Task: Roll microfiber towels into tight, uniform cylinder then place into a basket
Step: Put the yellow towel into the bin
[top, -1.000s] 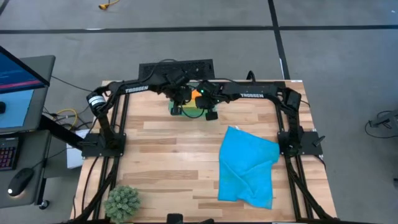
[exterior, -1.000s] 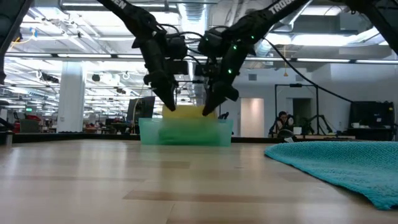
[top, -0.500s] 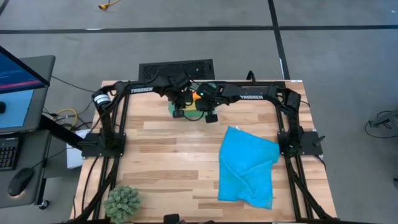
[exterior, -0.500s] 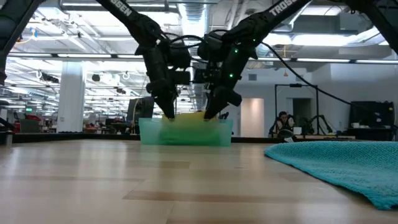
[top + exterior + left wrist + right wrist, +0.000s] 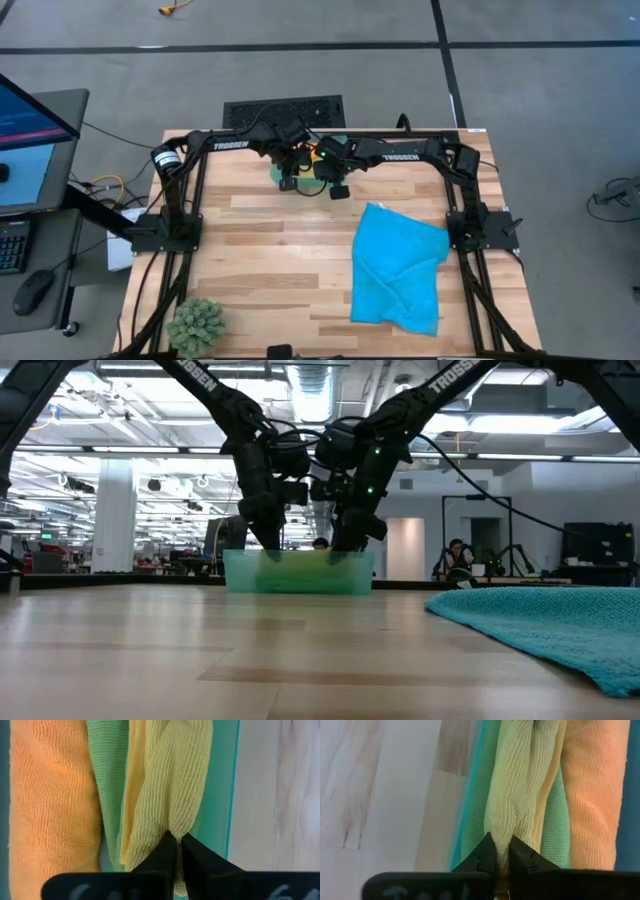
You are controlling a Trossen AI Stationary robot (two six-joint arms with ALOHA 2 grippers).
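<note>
A rolled yellow towel (image 5: 170,785) lies in the teal basket (image 5: 305,172) at the table's far middle, next to a rolled green towel (image 5: 107,780) and a rolled orange towel (image 5: 50,805). My left gripper (image 5: 176,836) is shut on one end of the yellow roll, and my right gripper (image 5: 500,837) is shut on the other end. In the low view both grippers dip behind the basket's wall (image 5: 298,572). A bright blue towel (image 5: 400,265) lies rumpled and unrolled on the table's right half. My left gripper pinches the yellow roll's end (image 5: 165,822) between its two fingers, coming steeply from above. The cloth puckers at the fingertips. The roll lies down inside the basket beside the green towel. My right gripper pinches the opposite end of the yellow roll (image 5: 507,822) between its two fingers, slanting down from above. The cloth gathers into folds at the fingertips. This end sits between the basket's near wall (image 5: 465,820) and the green towel (image 5: 552,820).
A spiky green plant ball (image 5: 197,322) sits at the table's near left corner. Bare wood lies between the basket and the near edge on the left half. The blue towel's near edge (image 5: 560,622) fills the low view's right side.
Both grippers have gone down together with the yellow roll. It showed above the basket's rim a second ago and now sits below the rim, behind the wall.
</note>
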